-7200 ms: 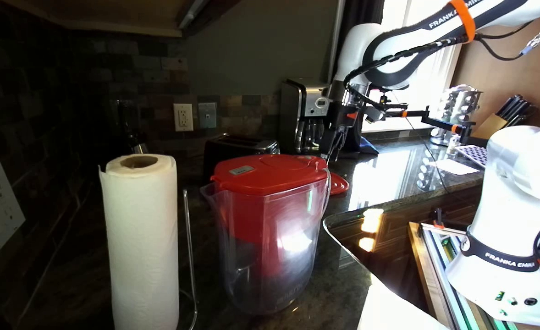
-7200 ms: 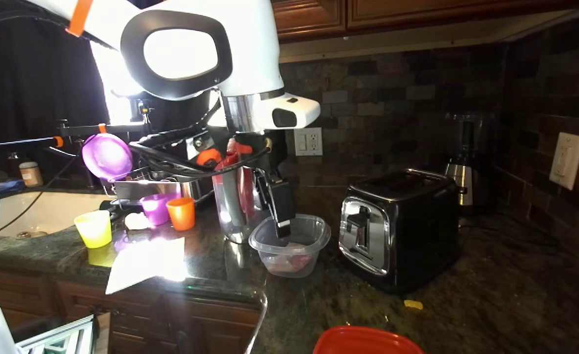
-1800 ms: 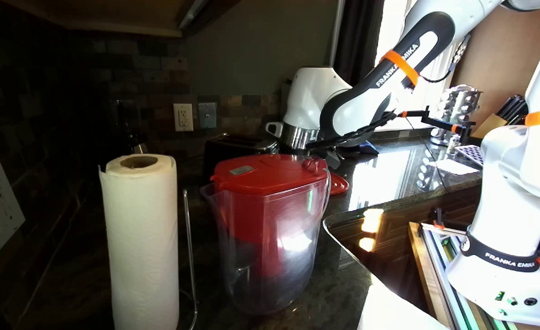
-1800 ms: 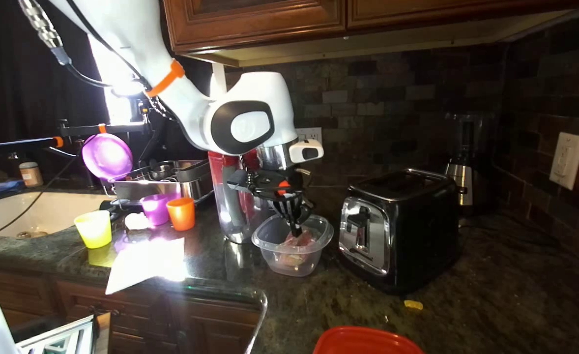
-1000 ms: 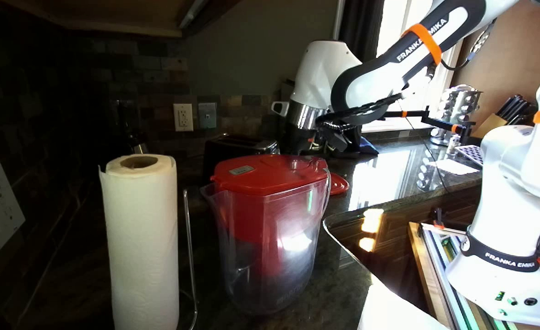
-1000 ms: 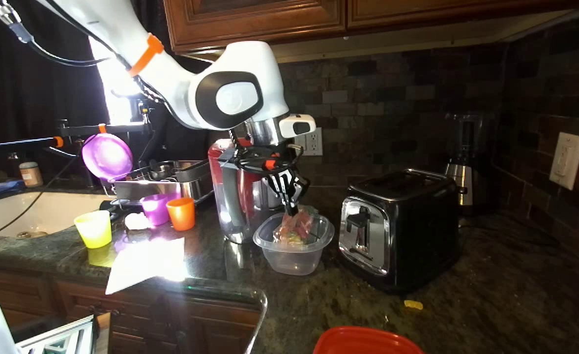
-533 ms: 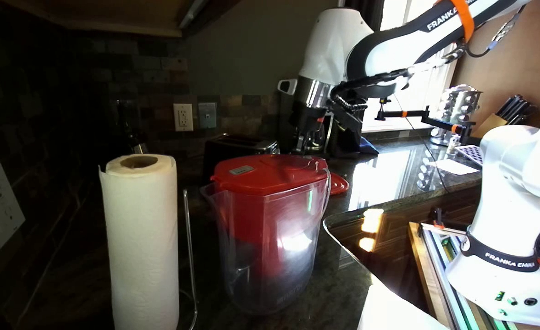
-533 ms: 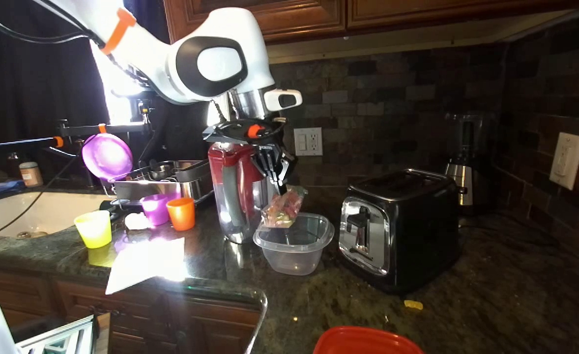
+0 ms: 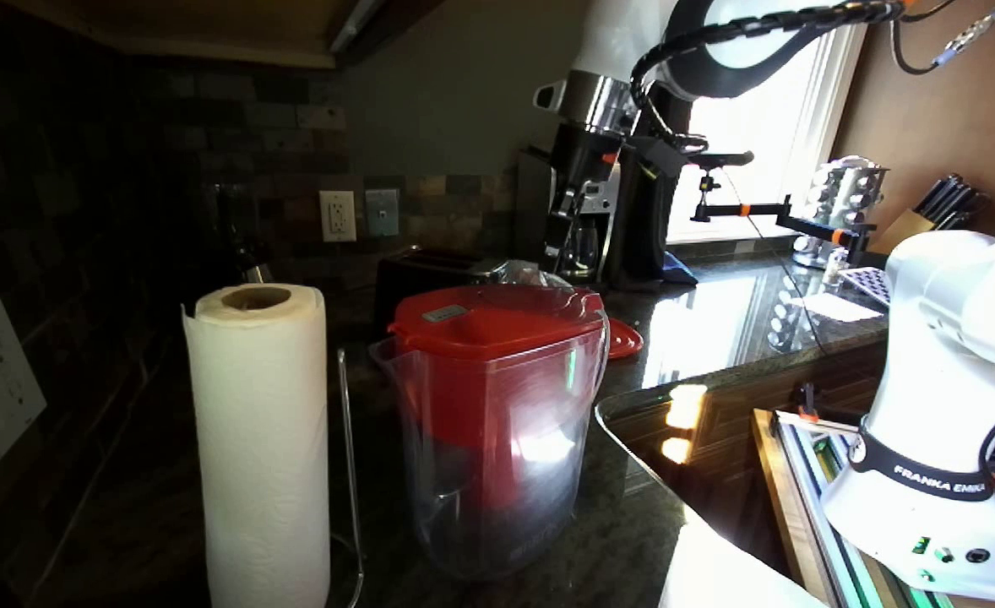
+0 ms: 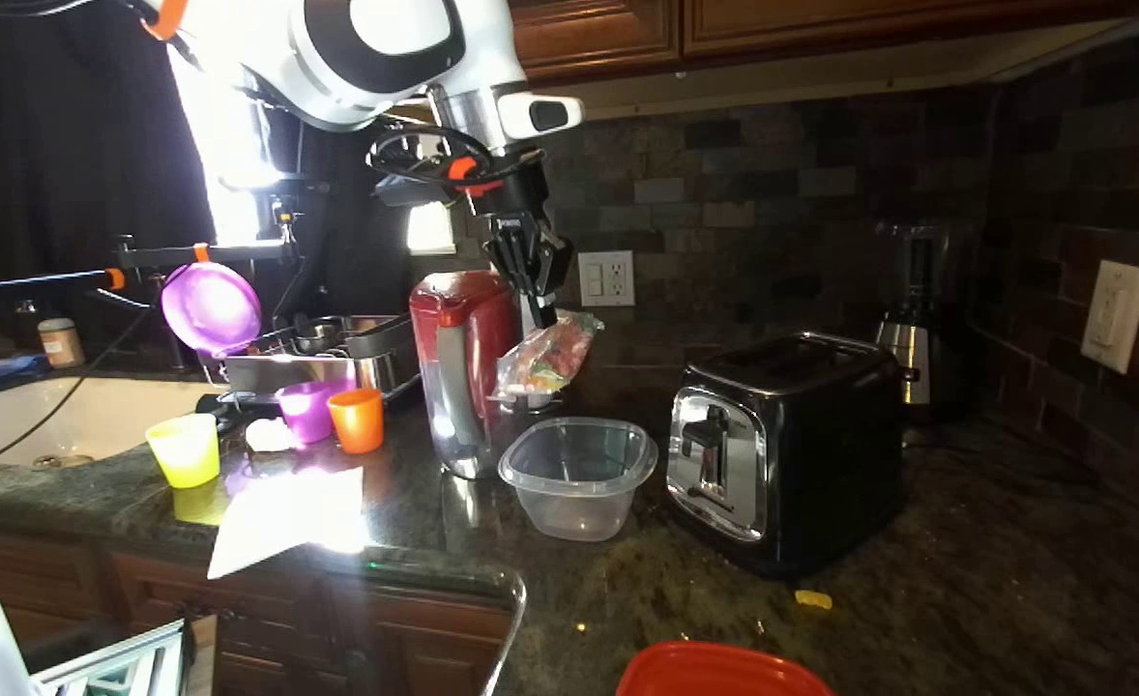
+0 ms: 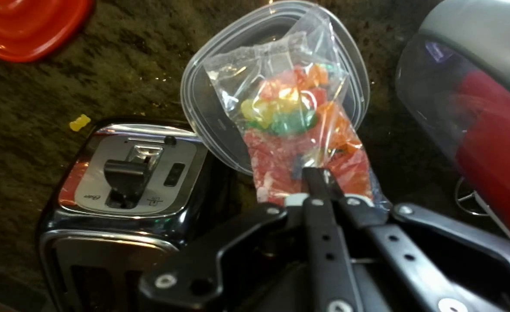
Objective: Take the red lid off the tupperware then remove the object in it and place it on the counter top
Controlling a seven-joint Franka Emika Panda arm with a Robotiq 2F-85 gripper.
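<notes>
Candy bag [image 10: 558, 358], pinched in my pincer [image 10: 543, 317], now clears the tub [image 10: 581, 514] below at six o'clock. I judge only bench [image 10: 976, 570] placement remains.

In the wrist view, lose much of the clear tub [image 11: 188, 91] under the bag [image 11: 289, 108], and the bag's near end under the gripper [image 11: 320, 175]; cannot separate the red pieces [image 11: 272, 160] inside, blurred together. Get the toaster [image 11: 121, 223] cropped below and just a corner of the red lid [image 11: 30, 26]. In an exterior view, get only a sliver of the lid behind the pitcher [image 9: 497, 422]; cannot see the tub past it, only some of the toaster and a crinkled scrap of the bag. Lose the foot of the paper towel roll [image 9: 261, 456] off the bottom there, and the arm [image 10: 487, 48] past the top edge in both exterior views
</notes>
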